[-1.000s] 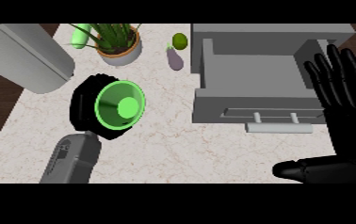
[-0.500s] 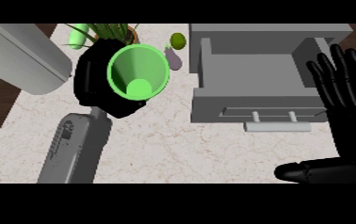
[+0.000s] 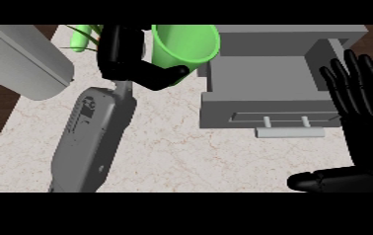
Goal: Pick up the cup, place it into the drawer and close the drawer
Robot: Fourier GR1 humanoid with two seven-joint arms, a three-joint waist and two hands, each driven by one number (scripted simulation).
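The left hand [image 3: 134,63] is gripping the green cup [image 3: 186,44] with curled fingers and has been lifting it off the worktop [image 3: 189,155] toward the open drawer [image 3: 270,81] at upper right. The right hand [image 3: 357,100] is resting open at the right edge.

A kitchen: a pale marble-patterned counter top [image 3: 189,150] carries a grey open drawer unit with a bar handle [image 3: 270,88], a rounded grey appliance [image 3: 33,63] at the left, and a green-leaved plant [image 3: 84,36] behind.
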